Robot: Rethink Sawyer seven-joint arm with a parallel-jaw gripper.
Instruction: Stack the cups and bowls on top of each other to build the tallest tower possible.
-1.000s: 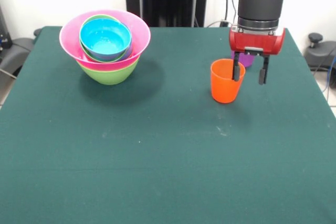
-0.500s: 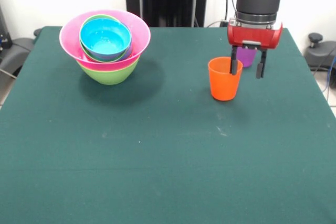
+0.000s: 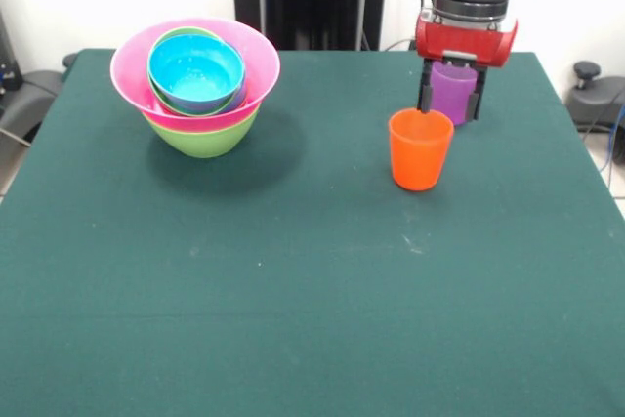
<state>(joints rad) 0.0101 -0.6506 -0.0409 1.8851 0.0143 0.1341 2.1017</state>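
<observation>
We see the orange cup (image 3: 421,149) upright on the green table (image 3: 293,280), right of centre, and the claw (image 3: 448,104) hangs just above and behind its far rim, without touching it. The two dark fingers (image 3: 425,97) stand apart, open, and hold nothing; between them we see the purple cup (image 3: 455,91), which stands behind, near the far edge of the table. One second before, the left finger was down inside the orange cup and the right finger outside its wall; now the claw is lifted and moved back toward the pedestal, and the orange cup stays almost at the same place. The tower (image 3: 195,85) stands well apart at the far left: a lime green bowl (image 3: 203,138) at the base, the pink bowl (image 3: 249,65) in it, and a cyan bowl (image 3: 195,70) on top. The whole near half of the table is free, and also the wide space between tower and cups.
</observation>
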